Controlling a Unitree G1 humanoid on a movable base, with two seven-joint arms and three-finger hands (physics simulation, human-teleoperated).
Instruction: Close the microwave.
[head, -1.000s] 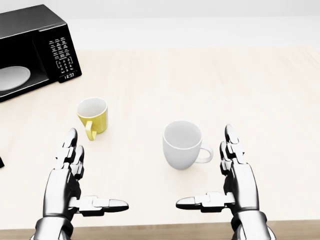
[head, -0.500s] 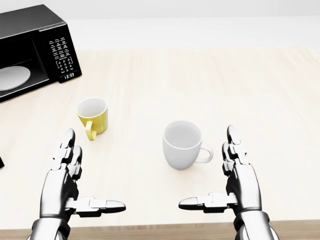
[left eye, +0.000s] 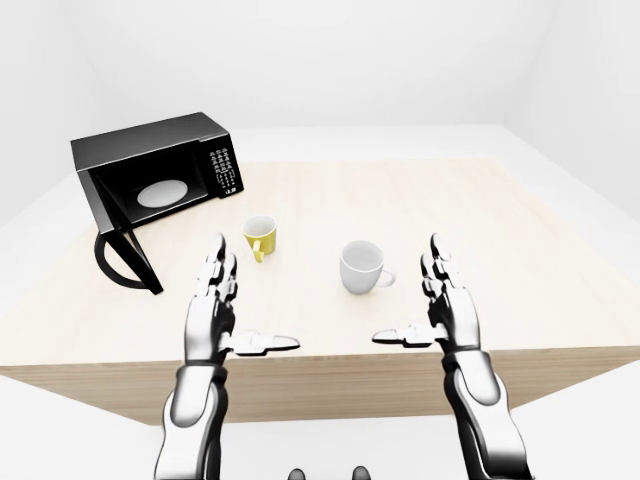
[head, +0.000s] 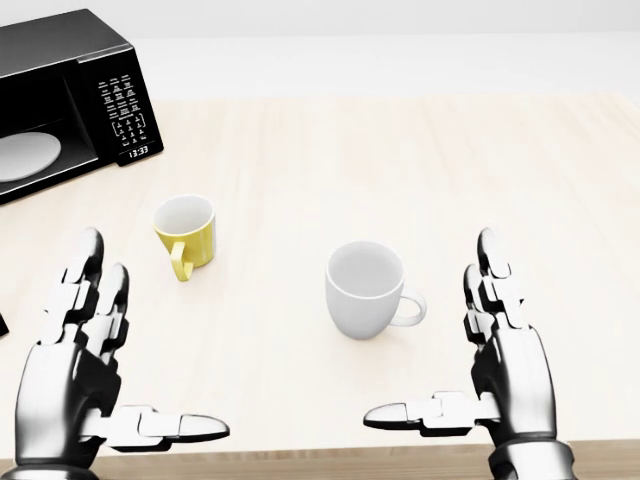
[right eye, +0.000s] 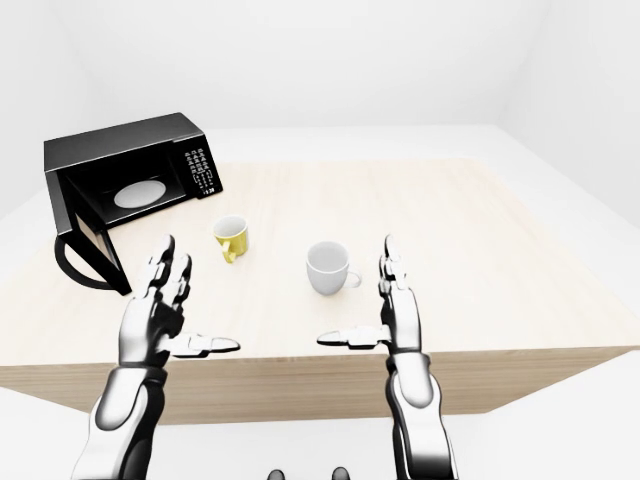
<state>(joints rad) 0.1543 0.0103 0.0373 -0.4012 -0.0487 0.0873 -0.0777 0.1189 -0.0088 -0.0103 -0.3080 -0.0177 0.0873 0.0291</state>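
The black microwave (left eye: 150, 170) stands at the upper left of the wooden table, with a white turntable plate (left eye: 163, 192) showing inside. Its door (left eye: 125, 262) hangs open, swung out on the left side toward the table's near edge. In the head view only the microwave's body and keypad (head: 125, 115) show. My left hand (head: 150, 350) is open and empty, low at the left, well short of the microwave. My right hand (head: 435, 340) is open and empty, low at the right.
A yellow mug (head: 186, 232) stands between my left hand and the microwave. A white mug (head: 366, 288) stands in the middle, just left of my right hand. The light wooden table (head: 400, 160) ends at its near edge under my hands.
My left hand has moved to the left and looms larger in the head view. My right hand has shifted slightly right. Both stay open. The microwave and mugs have not moved.
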